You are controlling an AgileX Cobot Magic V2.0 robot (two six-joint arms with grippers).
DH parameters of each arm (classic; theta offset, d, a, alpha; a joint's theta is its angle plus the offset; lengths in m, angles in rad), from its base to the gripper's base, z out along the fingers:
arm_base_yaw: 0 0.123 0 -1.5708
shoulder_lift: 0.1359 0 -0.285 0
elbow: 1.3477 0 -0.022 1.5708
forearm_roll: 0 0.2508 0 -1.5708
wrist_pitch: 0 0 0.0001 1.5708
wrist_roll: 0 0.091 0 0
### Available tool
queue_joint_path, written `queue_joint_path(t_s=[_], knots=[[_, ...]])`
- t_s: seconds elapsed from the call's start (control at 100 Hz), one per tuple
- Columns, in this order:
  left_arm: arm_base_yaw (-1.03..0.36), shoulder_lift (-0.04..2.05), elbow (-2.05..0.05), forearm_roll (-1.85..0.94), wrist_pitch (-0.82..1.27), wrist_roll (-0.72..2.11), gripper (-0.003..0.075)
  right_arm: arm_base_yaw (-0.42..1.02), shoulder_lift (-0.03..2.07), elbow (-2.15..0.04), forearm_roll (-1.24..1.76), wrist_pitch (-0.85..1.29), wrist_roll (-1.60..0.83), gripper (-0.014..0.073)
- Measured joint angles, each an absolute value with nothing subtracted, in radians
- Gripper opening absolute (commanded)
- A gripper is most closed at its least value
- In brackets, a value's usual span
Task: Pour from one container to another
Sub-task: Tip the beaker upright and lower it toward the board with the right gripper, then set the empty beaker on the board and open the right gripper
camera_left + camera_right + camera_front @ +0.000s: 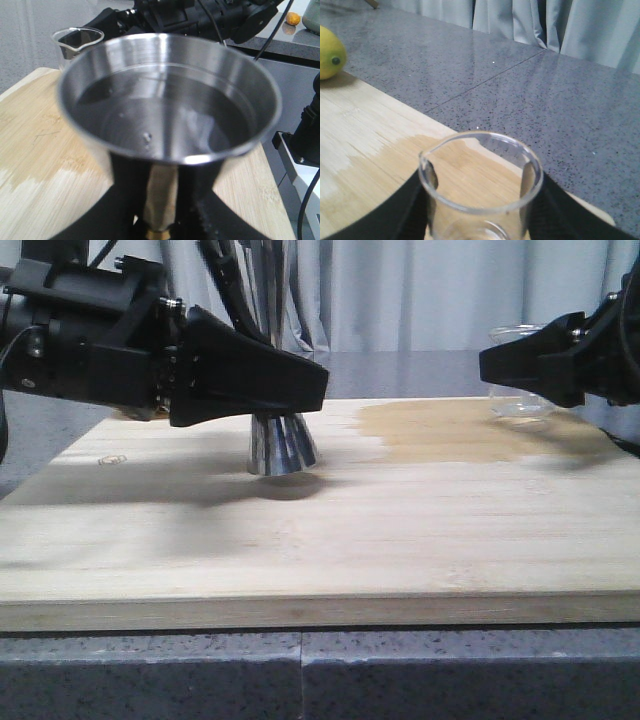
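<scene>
I'm clamping the jigger (pixel 282 445) in my left gripper (pixel 285 390), right gripper (pixel 530 368) clamped on the beaker (pixel 480 187); jigger looks filled, so I'm keeping both upright, releasing gently.

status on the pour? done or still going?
Looks poured: the jigger holds clear liquid and the beaker looks empty. In hand: left claw grips the jigger at its waist, base just above the board; right claw grips the beaker, upright. Left: release both.
</scene>
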State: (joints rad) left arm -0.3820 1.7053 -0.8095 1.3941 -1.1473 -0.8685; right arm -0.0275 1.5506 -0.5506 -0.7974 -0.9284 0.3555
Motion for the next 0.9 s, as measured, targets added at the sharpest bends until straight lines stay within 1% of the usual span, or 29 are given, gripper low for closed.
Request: queue_joint_path(t_s=[0.42, 0.9], knots=[[-0.382, 1.705, -0.809, 1.396, -1.147, -0.869, -0.0001, -0.028, 1.583, -0.541, -0.764, -0.945, 0.32, 0.0166], [-0.382, 1.705, -0.809, 1.396, -1.147, -0.871, -0.0001, -0.028, 1.659, -0.541, -0.719, -1.058, 0.29, 0.0166]])
